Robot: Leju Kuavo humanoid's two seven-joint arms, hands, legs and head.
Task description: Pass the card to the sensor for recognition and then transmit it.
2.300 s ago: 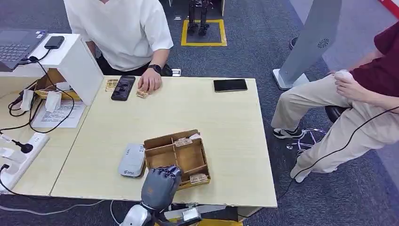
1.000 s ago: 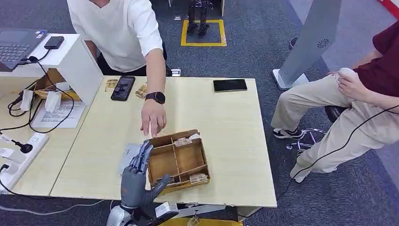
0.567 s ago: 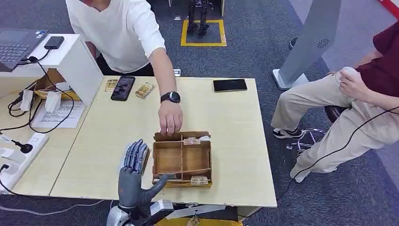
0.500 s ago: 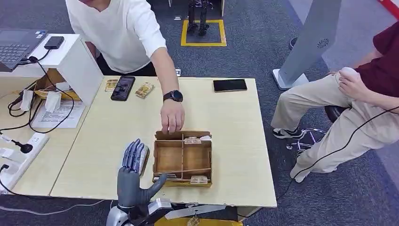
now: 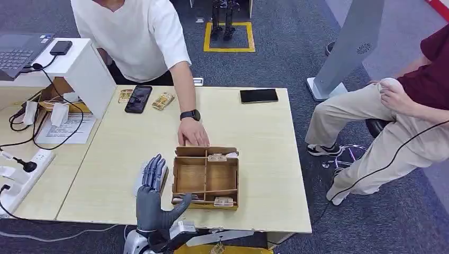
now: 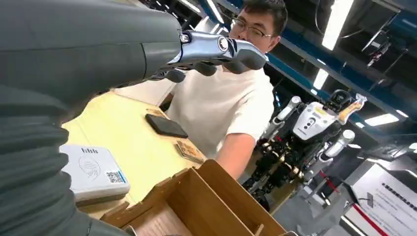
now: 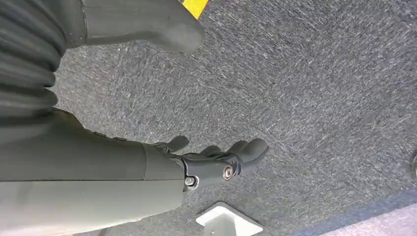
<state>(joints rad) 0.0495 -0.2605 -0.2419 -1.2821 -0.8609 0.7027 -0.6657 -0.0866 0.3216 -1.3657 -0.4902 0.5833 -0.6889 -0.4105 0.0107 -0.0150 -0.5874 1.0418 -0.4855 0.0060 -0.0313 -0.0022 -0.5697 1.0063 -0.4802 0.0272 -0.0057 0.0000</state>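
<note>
Cards [image 5: 224,201] lie in the near-right compartment of the wooden box, with more [image 5: 216,157] in a far compartment; I see none in either hand.

Largest first. Desk [image 5: 265,159]: pale wood, carrying everything below. Person in a white shirt [image 5: 137,37] sits at the far side, one hand [image 5: 193,137] resting on the desk and touching the box's far rim. A second person [image 5: 402,116] sits to the right, well apart from the desk.

Wooden box [image 5: 205,177]: divided into compartments, sits near the near edge, about mid-desk; in the left wrist view its wall [image 6: 216,201] is close to the camera.

Left hand [image 5: 152,198]: raised at the near edge, just left of the box, fingers straight and close together, thumb out toward the box, holding nothing.

Sensor [image 6: 93,172]: white reader with a printed code, flat on the desk just left of the box; in the head view my left hand mostly covers it.

Right hand [image 7: 216,160]: hangs over grey carpet, fingers loosely apart, nothing held.

Smaller items at the far edge: black phone [image 5: 259,96] to the right, another phone [image 5: 138,99] to the left, a small card stack [image 5: 163,100] just beside it.
</note>
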